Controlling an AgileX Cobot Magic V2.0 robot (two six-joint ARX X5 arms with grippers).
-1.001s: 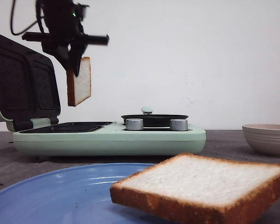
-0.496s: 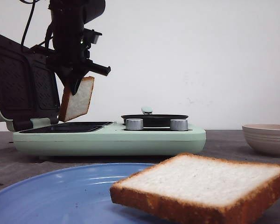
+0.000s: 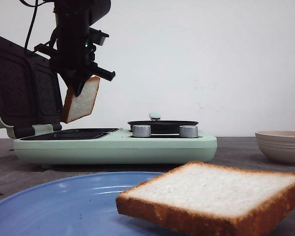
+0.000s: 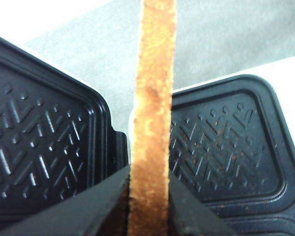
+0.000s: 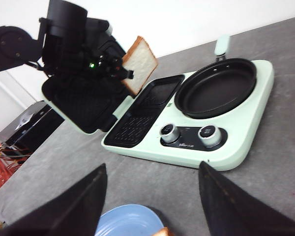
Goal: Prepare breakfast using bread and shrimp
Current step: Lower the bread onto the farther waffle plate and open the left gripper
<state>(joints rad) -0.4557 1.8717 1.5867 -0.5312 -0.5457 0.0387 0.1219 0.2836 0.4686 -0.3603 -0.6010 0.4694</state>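
Observation:
My left gripper [image 3: 80,84] is shut on one slice of bread [image 3: 81,101], holding it tilted in the air above the black grill plate [image 5: 138,116] of the mint-green sandwich maker [image 3: 113,146]. Seen from the left wrist, the slice's crust [image 4: 152,98] stands edge-on, pinched between the two fingers. The second bread slice [image 3: 211,196] lies on the blue plate [image 3: 59,204] at the front. My right gripper [image 5: 152,169] hangs open above the plate [image 5: 125,221], nothing between its fingers. The shrimp is out of view.
The maker's lid [image 3: 22,88] stands open at the left behind the held slice. A round black pan [image 5: 216,88] and two knobs [image 3: 141,131] fill its right half. A beige bowl [image 3: 282,145] sits at the far right; its inside is hidden.
The left gripper came down toward the grill plate with the slice and swung it from hanging upright to leaning away from the lid. The right gripper and plate have not moved.

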